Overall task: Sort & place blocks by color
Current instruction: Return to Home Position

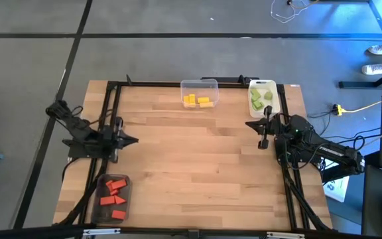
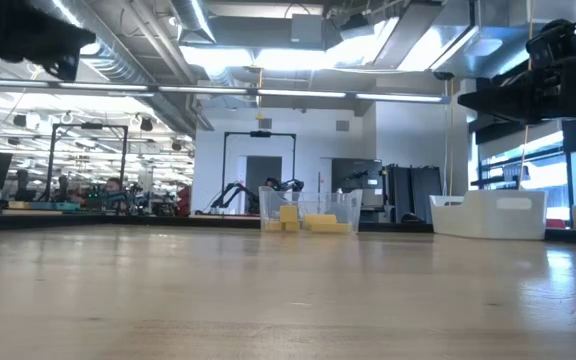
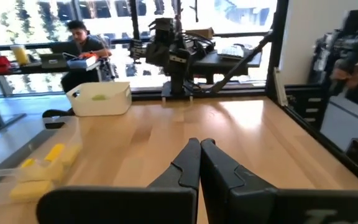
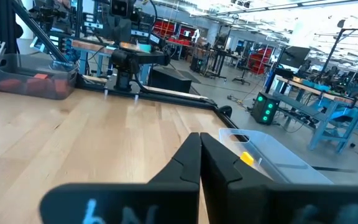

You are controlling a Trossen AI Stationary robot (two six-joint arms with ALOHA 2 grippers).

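Left hand (image 3: 199,144) and right hand (image 4: 200,137) were closed, empty, at the edges of the wooden desk (image 1: 191,166); red toy blocks (image 1: 113,197), yellow blocks (image 1: 197,100) and light green blocks (image 1: 262,97) were binned apart, so homing was best kept slow.

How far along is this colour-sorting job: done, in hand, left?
Done: yellow blocks sit in the clear bin, green blocks in the white bin, red blocks in the dark bin. In hand: nothing; left gripper and right gripper, fingers shut, wait at the sides of the table. Left: no loose blocks show.
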